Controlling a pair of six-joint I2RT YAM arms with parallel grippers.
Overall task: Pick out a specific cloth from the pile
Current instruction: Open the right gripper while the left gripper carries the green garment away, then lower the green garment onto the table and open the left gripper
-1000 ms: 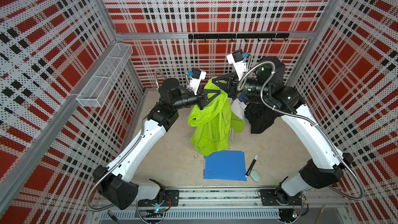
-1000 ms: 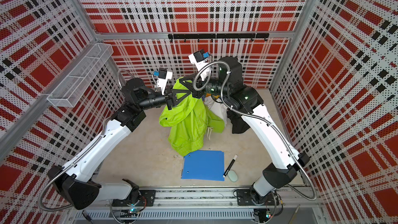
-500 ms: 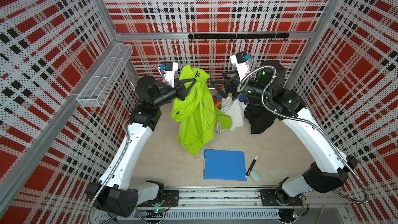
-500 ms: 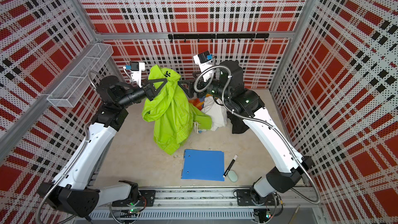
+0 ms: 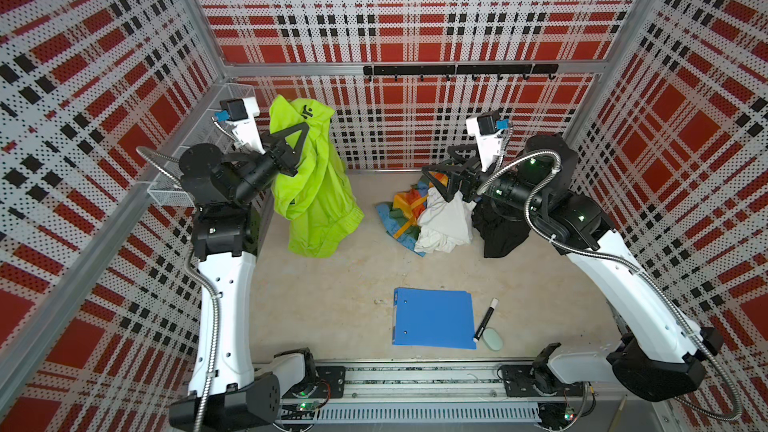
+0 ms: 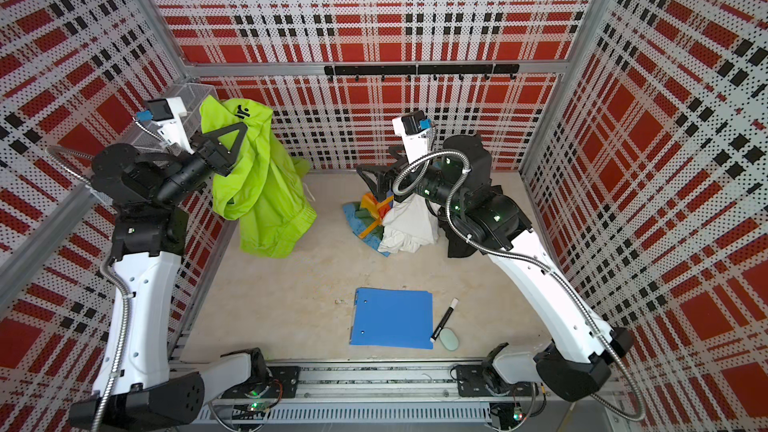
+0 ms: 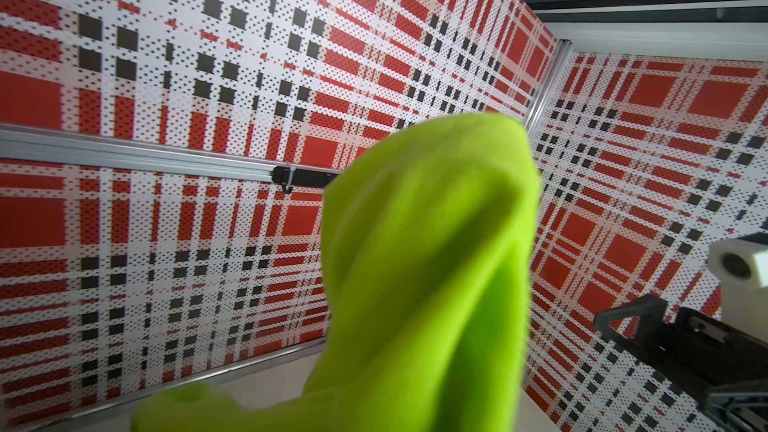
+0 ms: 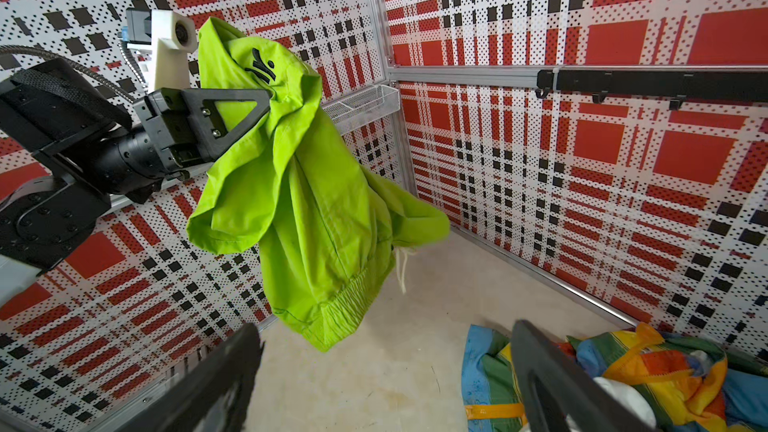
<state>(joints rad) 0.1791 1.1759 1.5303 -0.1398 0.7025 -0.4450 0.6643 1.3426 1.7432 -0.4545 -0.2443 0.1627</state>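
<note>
Cloth (image 5: 316, 197): pinched in left gripper (image 5: 306, 126) fingers, hanging well apart from pile (image 5: 440, 218); right gripper (image 8: 384, 328) spread wide, empty, over pile.

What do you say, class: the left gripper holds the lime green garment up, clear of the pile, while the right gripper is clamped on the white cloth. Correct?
The right gripper is open by the pile, gripping nothing: the right wrist view shows bare floor between its spread jaws. The left gripper does hold the lime green garment up, clear of the pile.
</note>
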